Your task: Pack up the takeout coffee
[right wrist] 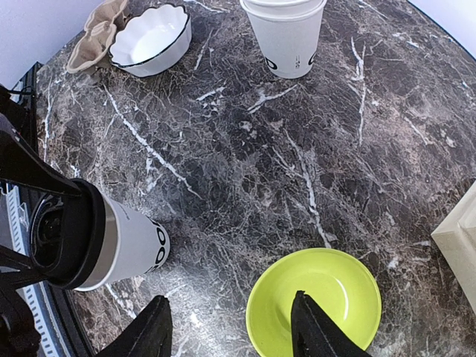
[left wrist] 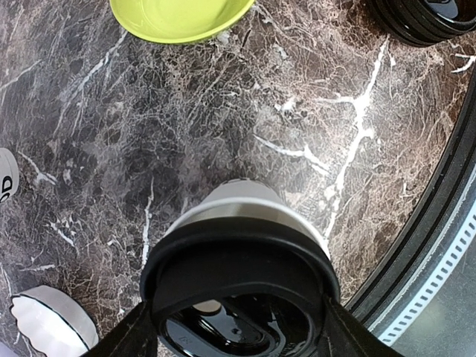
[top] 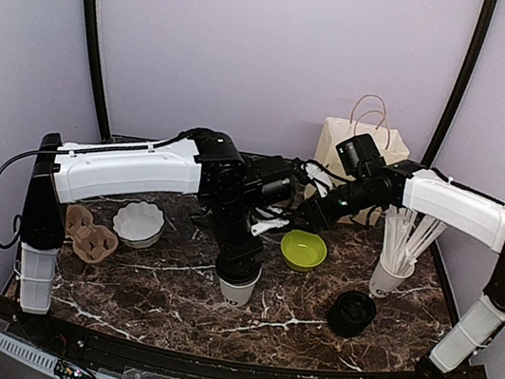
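Left gripper (left wrist: 238, 318): fingers closed on the black lid of the lidded coffee cup (left wrist: 239, 216), one finger on each side of the rim. The cup stands upright on the marble tabletop directly under the wrist.

Right gripper (right wrist: 234, 327): jaws apart with nothing between them, hovering just above the lime-green bowl (right wrist: 342, 290). The held cup is near it, on the left arm's side.

Close beside one left finger is the white fluted bowl (left wrist: 44, 327). Ahead of the left gripper lies the green bowl, and off to the side of that a stack of black lids (left wrist: 428, 18).

Well beyond the right gripper stands a second coffee cup (right wrist: 286, 37). No black lid shows on the part of its rim I can see. The cardboard cup carrier (right wrist: 93, 33) is near it.

Farthest back is the paper bag (top: 360, 144), behind the right gripper; the cup of white sticks (top: 394, 265) stands nearer, at the right.

Step, as I read it: the lid is on the first cup and the release is pending.

Next move, as I judge it: open the left gripper and leave the cup standing where it is.

Risk: the grip is on the lid alone, so the lid could pop off.
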Motion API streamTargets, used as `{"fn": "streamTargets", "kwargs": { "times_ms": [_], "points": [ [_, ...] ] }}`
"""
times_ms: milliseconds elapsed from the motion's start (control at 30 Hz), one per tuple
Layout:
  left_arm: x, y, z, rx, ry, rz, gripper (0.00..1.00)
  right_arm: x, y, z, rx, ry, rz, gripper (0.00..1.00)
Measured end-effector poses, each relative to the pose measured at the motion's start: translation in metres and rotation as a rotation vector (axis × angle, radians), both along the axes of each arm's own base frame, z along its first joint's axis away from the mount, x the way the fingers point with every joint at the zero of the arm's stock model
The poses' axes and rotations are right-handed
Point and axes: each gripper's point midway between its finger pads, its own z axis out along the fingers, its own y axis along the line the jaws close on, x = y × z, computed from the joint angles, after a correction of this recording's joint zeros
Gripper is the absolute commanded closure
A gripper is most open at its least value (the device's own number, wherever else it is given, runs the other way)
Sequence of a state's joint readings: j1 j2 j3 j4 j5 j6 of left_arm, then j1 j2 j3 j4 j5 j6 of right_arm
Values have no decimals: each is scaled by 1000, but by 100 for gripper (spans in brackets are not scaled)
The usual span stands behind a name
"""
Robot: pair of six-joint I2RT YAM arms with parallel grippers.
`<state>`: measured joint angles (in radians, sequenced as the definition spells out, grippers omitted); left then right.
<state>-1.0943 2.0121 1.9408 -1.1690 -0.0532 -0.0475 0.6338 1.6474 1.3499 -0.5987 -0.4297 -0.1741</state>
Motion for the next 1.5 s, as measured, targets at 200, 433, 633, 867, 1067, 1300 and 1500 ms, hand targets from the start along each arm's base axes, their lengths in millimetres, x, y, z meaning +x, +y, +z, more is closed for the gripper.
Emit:
{"fn": "streamTargets", "kwargs": {
  "times_ms": [200, 433, 633, 867, 1067, 1300, 1500],
  "points": [
    [-1, 0, -2, 1, 8, -4, 32, 0, 0, 0, 0, 0, 0, 45],
    [-2, -4, -7, -2, 13, -8, 31, 0, 0, 0, 0, 0, 0, 45],
    [-2, -6, -11, 2, 19, -16, 10, 0, 0, 0, 0, 0, 0, 45],
    [-1, -8, -12, -6, 19, -18, 1, 0, 0, 0, 0, 0, 1, 45],
    [0, -5, -4, -4, 7, -9, 1, -1, 0, 0, -2, 3, 0, 45],
    [-4, 26, 21, -89, -56, 61, 7, -15, -3, -3, 3, 77, 29, 46],
    [17, 66, 36, -343, -16, 346, 22, -51, 1, -20, 63, 260, 86, 50]
  ]
}}
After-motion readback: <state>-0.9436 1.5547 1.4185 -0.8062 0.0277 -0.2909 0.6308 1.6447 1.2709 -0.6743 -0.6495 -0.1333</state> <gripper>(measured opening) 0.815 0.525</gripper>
